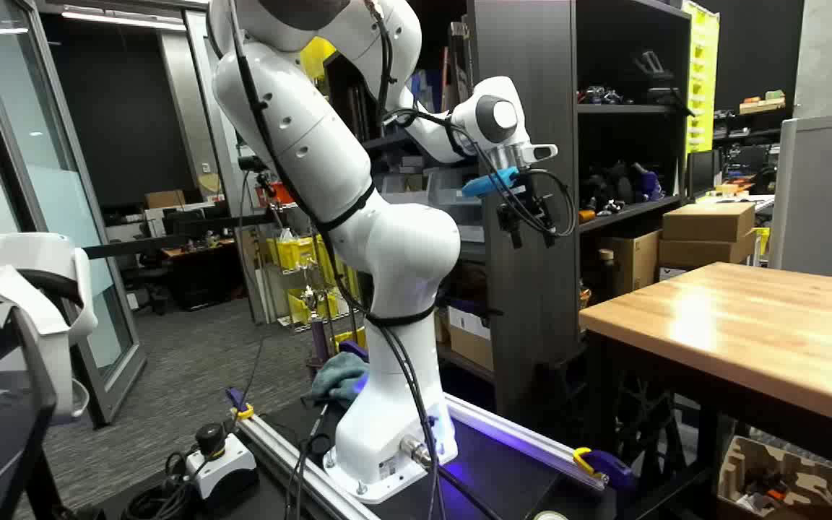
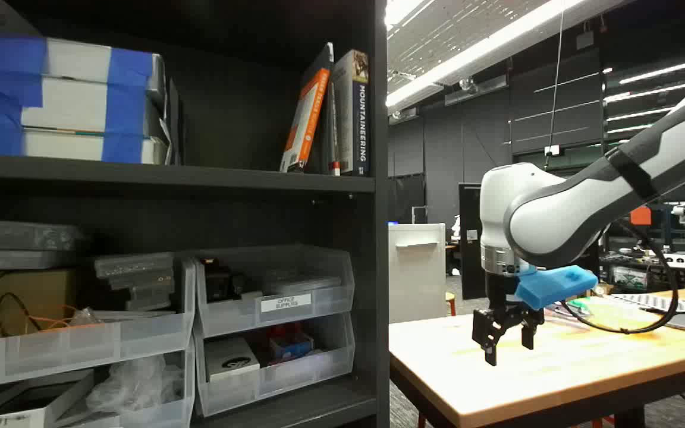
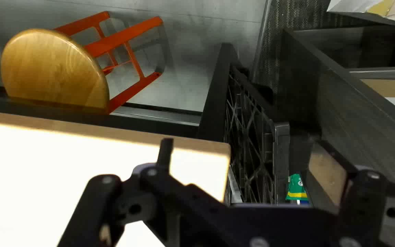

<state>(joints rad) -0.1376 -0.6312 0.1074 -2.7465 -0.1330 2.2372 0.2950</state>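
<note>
Gripper hangs higher than the nearby wooden table.

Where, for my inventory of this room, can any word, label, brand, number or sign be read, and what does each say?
"MOUNTAINEERING": on a book spine.
"OFFICE SUPPLIES": on the label of a clear bin.
Too small or blurred to read: orange book, white box in the bin beneath, bottom-left handwriting, green packet, robot-base sticker.

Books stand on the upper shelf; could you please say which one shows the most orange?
The leftmost book, leaning: it alone is broadly orange. The MOUNTAINEERING book, rightmost, is dark blue and pale.
</note>
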